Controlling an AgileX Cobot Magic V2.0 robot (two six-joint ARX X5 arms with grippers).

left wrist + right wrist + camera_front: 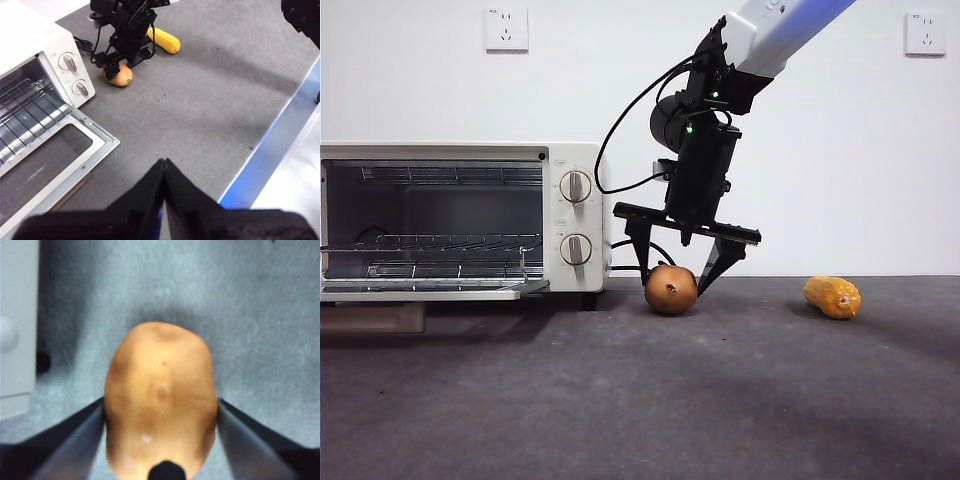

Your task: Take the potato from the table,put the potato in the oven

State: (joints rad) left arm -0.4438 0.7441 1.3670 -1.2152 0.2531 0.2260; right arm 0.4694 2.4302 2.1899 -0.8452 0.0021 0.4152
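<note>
Now right tool (673,275) straddles smooth round potato (671,290) on matte table (640,400).

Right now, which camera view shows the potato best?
The right wrist view: the potato fills it, flanked by the right gripper's open jaws. The front view shows it small on the table beside the oven; the left wrist view shows it distant.

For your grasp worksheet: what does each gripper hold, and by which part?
Nothing is lifted. The right gripper brackets the potato at its sides, on the table; contact cannot be told. The left gripper holds nothing.
</note>
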